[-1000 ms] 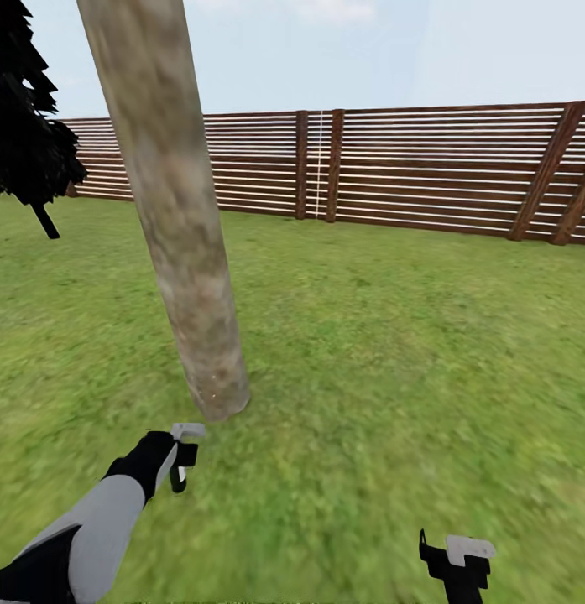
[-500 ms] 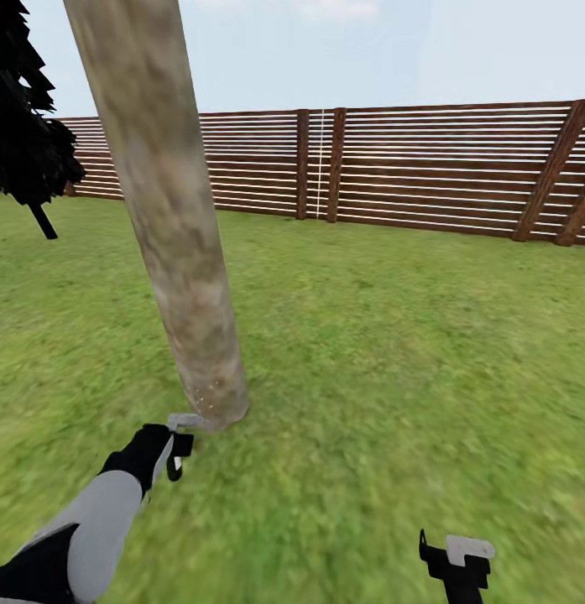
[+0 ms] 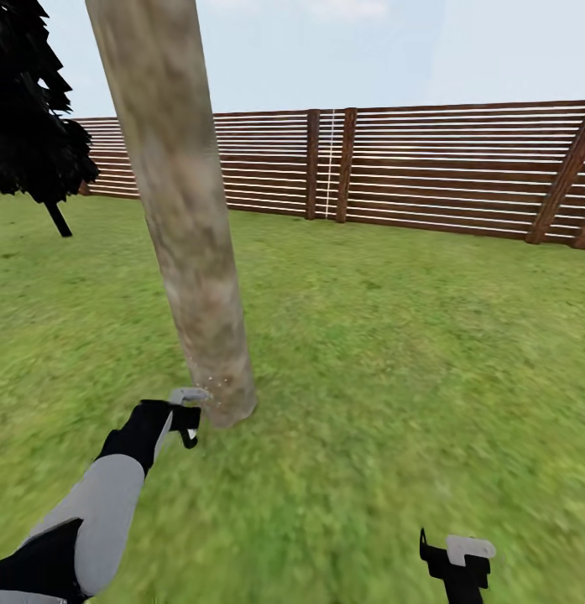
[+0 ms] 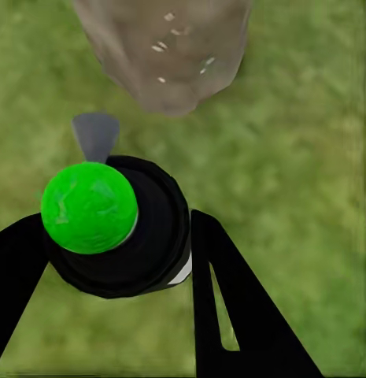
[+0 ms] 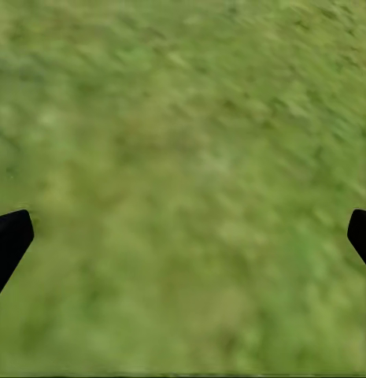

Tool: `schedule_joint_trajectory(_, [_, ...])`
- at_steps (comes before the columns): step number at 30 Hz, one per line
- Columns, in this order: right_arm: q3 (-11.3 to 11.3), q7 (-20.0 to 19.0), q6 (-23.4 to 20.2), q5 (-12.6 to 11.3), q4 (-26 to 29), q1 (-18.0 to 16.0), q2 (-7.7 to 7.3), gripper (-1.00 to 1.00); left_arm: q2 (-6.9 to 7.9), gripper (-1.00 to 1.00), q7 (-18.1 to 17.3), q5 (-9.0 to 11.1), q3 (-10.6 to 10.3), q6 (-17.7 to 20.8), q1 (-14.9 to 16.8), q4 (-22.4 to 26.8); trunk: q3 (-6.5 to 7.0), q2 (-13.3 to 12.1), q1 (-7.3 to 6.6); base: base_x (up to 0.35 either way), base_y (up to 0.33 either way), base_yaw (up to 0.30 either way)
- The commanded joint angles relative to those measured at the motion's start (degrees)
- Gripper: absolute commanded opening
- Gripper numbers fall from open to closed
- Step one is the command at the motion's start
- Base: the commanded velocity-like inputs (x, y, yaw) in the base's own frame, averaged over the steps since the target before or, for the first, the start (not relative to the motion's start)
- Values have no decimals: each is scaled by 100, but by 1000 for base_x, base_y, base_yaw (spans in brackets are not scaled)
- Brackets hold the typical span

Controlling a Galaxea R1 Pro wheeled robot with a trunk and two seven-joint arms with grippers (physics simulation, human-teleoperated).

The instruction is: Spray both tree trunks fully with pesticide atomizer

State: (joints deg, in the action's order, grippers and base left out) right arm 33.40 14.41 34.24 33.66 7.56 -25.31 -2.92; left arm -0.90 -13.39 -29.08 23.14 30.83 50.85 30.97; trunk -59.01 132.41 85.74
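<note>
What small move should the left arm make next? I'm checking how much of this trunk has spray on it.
Probably raise the left gripper, keeping the pesticide atomizer aimed at the tree trunk. The whitish pesticide specks show just at the trunk's base, level with the nozzle; the bark above looks bare.

Left gripper [image 3: 190,417] moved up and forward: now right at the base of the tree trunk [image 3: 179,201], was lower and short of it a second ago. More pale spray specks [image 3: 210,387] on the trunk foot. Head camera panned slightly left; whole scene shifted right.
</note>
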Motion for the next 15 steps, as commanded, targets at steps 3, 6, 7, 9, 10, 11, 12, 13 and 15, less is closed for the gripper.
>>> schedule_joint_trajectory(3, [0, 0, 3, 2, 0, 0, 0, 100, -147, -100, -29, -6, -353, 10, 0, 19, 0, 0, 0, -292, 0, 14])
schedule_joint_trajectory(6, [0, 0, 3, 8, -4, 0, 2, 100, -214, -100, -42, 21, -463, 11, 30, 36, 0, 0, 0, -78, 0, 1])
schedule_joint_trajectory(7, [0, 0, 3, 4, -4, 0, 2, 100, -232, -100, -42, 23, -470, 21, 59, 138, 0, 0, 0, -11, 0, 0])
schedule_joint_trajectory(9, [0, 0, 3, 5, -1, 0, 2, 100, -210, -100, -48, 29, -456, 81, 96, 488, 0, 0, 0, -4, 0, 0])
schedule_joint_trajectory(10, [0, 0, 3, 7, -1, 0, 0, 100, -185, -100, -49, 32, -445, 242, 104, 688, 0, 0, 0, -1, 0, 0])
schedule_joint_trajectory(11, [0, 0, 3, 7, 0, 0, -2, 100, -130, -100, -54, 29, -438, 380, 107, 858, 0, 0, 0, 0, 0, 0])
schedule_joint_trajectory(12, [0, 0, 3, 8, 0, 0, 1, 100, -80, -100, -85, 30, -440, 442, 109, 995, 0, 0, 0, 0, 0, 6])
schedule_joint_trajectory(13, [0, 0, 3, 9, 0, 0, 0, 100, -80, -100, -140, 28, -455, 466, 109, 1044, 0, 0, 0, 0, 0, 93])
schedule_joint_trajectory(15, [0, 0, 3, 8, -2, 0, 2, 100, -201, -100, -247, 22, -525, 568, 110, 1092, 0, 0, 0, 0, 0, 199])
